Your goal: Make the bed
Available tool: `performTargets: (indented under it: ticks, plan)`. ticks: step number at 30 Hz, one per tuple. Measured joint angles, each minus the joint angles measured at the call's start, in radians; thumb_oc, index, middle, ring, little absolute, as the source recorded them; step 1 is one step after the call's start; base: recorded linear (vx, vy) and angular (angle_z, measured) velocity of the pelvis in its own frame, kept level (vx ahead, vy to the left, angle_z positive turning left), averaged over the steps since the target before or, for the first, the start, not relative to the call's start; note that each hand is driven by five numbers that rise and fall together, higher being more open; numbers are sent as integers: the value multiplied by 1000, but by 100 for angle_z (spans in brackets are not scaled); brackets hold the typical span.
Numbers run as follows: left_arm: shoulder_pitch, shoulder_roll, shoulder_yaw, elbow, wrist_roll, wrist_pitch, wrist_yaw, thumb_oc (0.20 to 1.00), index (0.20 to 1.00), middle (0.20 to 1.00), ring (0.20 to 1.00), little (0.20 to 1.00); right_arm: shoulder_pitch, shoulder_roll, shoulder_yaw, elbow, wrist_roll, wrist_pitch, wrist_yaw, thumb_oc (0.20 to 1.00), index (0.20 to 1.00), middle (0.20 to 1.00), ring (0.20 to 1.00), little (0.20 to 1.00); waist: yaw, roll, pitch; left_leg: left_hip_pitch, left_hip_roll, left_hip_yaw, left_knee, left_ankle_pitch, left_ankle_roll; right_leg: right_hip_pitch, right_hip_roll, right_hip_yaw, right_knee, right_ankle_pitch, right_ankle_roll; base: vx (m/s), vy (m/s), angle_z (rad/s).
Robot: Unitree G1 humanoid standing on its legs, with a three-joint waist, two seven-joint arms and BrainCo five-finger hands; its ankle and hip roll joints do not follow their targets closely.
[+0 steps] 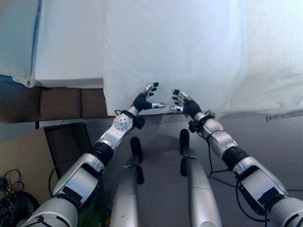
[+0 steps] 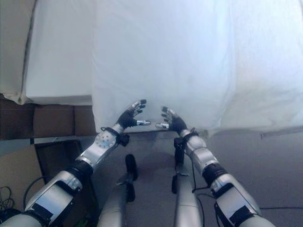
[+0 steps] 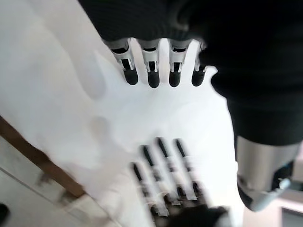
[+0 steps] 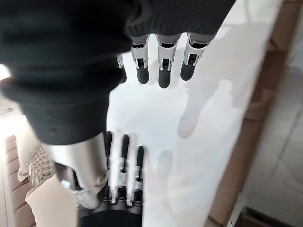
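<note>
A white duvet (image 1: 175,56) covers the bed and hangs over its near edge in a broad flap. My left hand (image 1: 143,100) and my right hand (image 1: 187,106) face each other a short way apart in front of the flap's lower hem. Both hands are open, fingers straight and spread, holding nothing. In the left wrist view my left hand's fingers (image 3: 152,75) point at the white cloth (image 3: 71,94), with the right hand (image 3: 170,175) opposite. The right wrist view shows my right hand's fingers (image 4: 163,71) over the cloth (image 4: 213,94) in the same way.
The mattress with its white sheet (image 1: 71,47) lies bare left of the flap, above a brown bed base (image 1: 57,101). A dark board (image 1: 68,139) leans on the floor at the left. More white bedding (image 1: 277,61) hangs at the right. Grey floor (image 1: 161,189) lies below.
</note>
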Motion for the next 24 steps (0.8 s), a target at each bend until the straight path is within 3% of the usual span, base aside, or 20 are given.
performTargets:
  ticks: [2, 8, 16, 24]
  plan:
    - [-50, 7, -22, 61, 1, -8, 18, 1000, 1000, 1000, 1000, 1000, -57, 10, -1, 65, 26, 0, -17, 1000, 1000, 1000, 1000, 1000, 1, -3, 1, -59, 17, -7, 95, -37, -3, -49, 2, 0, 80, -31, -8, 0, 0, 0]
    - [-169, 42, -28, 180, 39, -21, 74, 1000, 1000, 1000, 1000, 1000, -207, 8, 2, 188, 85, 0, -46, 1000, 1000, 1000, 1000, 1000, 7, -7, 1, -182, 34, -36, 238, -81, -1, -162, 4, 1, 207, -78, -18, 0, 0, 0]
    - [-335, 106, -66, 336, 61, -11, 110, 1000, 1000, 1000, 1000, 1000, -382, -31, 11, 333, 151, 3, -77, 1000, 1000, 1000, 1000, 1000, 0, -9, -1, -217, 38, -22, 230, -72, 12, -191, 4, 12, 166, -40, -5, 0, 11, -4]
    - [-414, 200, -60, 367, 59, -10, 148, 1000, 1000, 1000, 1000, 1000, -475, -170, 7, 374, 161, 6, -120, 1000, 1000, 1000, 1000, 1000, -17, -10, -1, -216, 33, -5, 202, -63, 14, -188, 0, 13, 129, -16, -3, 4, -6, -1]
